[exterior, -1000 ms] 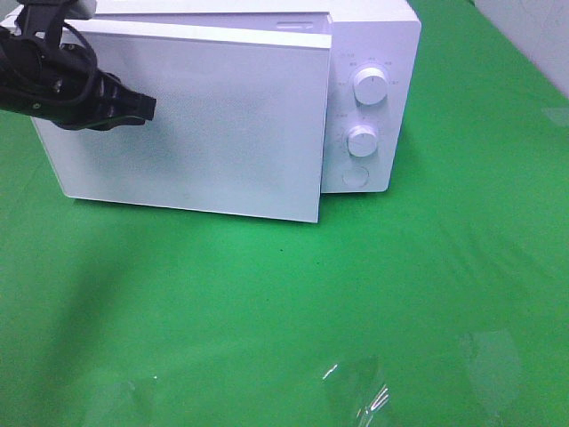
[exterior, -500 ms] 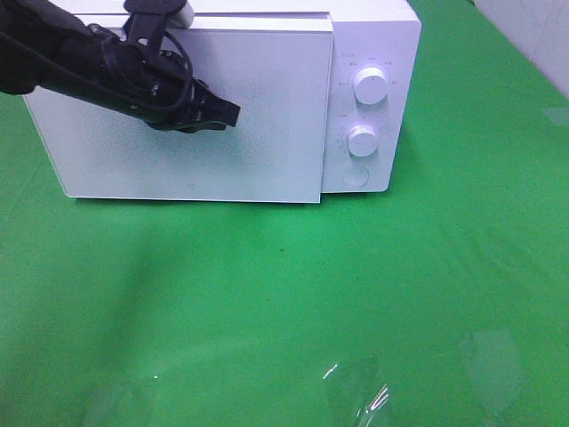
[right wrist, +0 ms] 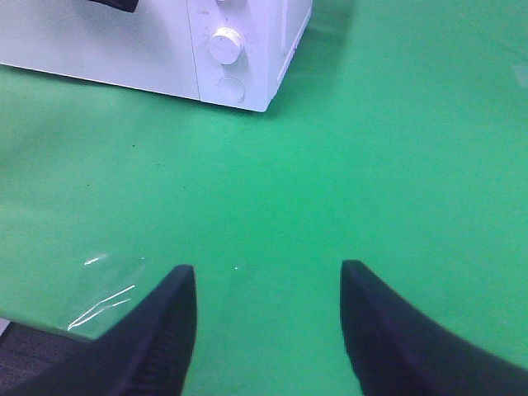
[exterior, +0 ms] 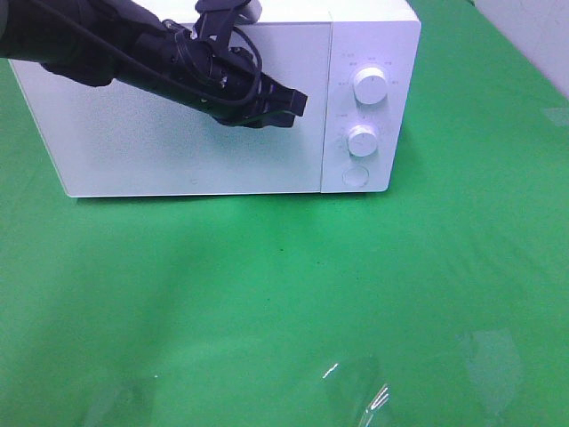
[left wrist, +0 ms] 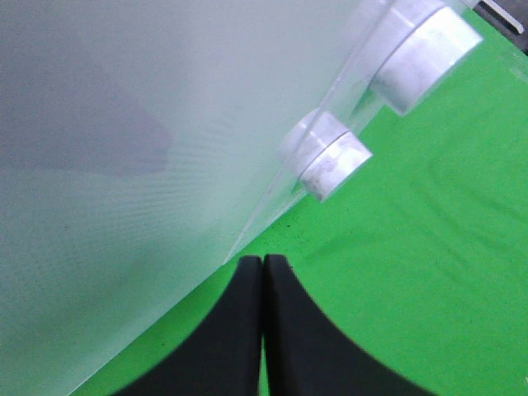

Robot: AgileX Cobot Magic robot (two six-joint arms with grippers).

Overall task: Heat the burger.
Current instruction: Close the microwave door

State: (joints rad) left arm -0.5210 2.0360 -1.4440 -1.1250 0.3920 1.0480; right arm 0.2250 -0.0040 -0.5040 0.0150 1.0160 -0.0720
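Observation:
A white microwave (exterior: pixel 196 169) stands at the back of the green table, its frosted door (exterior: pixel 160 151) flush with the body. Two round knobs (exterior: pixel 370 86) and a button (exterior: pixel 356 177) sit on its right panel. My left gripper (exterior: pixel 300 104) is shut and empty, its tip against the door's right part, near the panel. In the left wrist view the shut fingertips (left wrist: pixel 262 272) lie beside the door (left wrist: pixel 124 165), with the knobs (left wrist: pixel 330 161) close by. My right gripper (right wrist: pixel 268 289) is open and empty over bare cloth, out of the high view. The burger is hidden.
The green cloth (exterior: pixel 293 294) covers the whole table. A clear patch of tape or film (exterior: pixel 356 391) glints near the front edge; it also shows in the right wrist view (right wrist: pixel 107 289). A grey wall or floor strip (exterior: pixel 533 36) lies at the far right.
The microwave door, ajar before, has swung shut. My left gripper has swept from the door's left edge to its right part, staying shut.

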